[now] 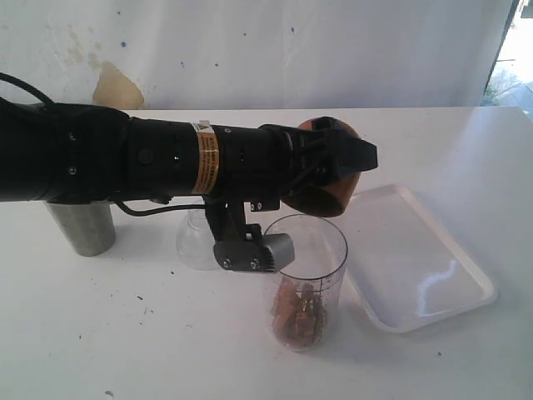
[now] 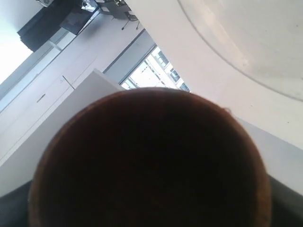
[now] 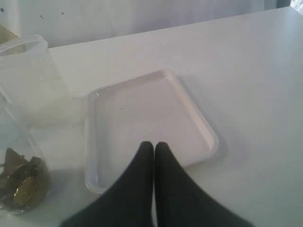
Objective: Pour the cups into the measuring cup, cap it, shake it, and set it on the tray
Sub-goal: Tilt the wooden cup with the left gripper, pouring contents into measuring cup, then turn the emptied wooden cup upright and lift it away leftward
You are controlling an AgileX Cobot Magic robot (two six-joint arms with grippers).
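Wooden cup (image 1: 321, 202) inside left pincer (image 1: 351, 158)

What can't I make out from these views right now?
Wooden cup contents: left gripper covers it in exterior view; left wrist view shows only dark blur.
Steel tumbler top: behind left arm, exterior view.
Measuring cup scale: illegible in exterior view; cut by edge, right wrist view.

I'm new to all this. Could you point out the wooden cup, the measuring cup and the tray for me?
Wooden cup (image 1: 323, 200): exterior view, on its brown side.
Measuring cup (image 1: 306, 287): exterior view, on its clear front wall.
Tray (image 1: 408, 250): exterior view, on its bare floor.
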